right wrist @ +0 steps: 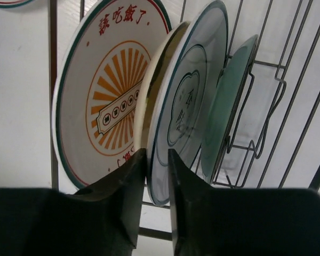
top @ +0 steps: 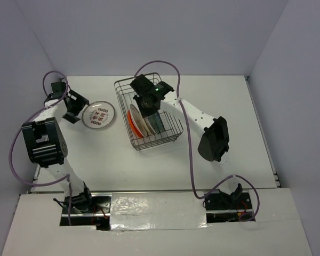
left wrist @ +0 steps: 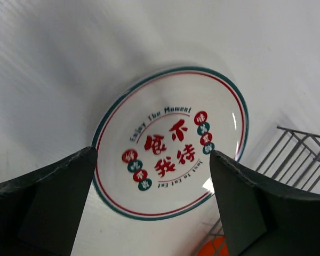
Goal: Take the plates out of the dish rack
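Observation:
The dark wire dish rack (top: 173, 136) stands mid-table with several plates upright in it, an orange-red one (top: 132, 124) at its left. My right gripper (top: 148, 104) reaches down into the rack. In the right wrist view its jaws (right wrist: 157, 160) are shut on the rim of a white plate with a dark rim (right wrist: 186, 90), between a sunburst-patterned plate (right wrist: 106, 101) and a greenish plate (right wrist: 229, 101). A white plate with red characters (top: 98, 115) lies flat on the table left of the rack. My left gripper (left wrist: 152, 154) hovers open and empty over that plate (left wrist: 170, 141).
The rack's wire corner (left wrist: 304, 154) and a bit of the orange-red plate (left wrist: 213, 248) show at the left wrist view's right edge. Rack wires (right wrist: 288, 80) stand close right of the gripped plate. White walls enclose the table on three sides.

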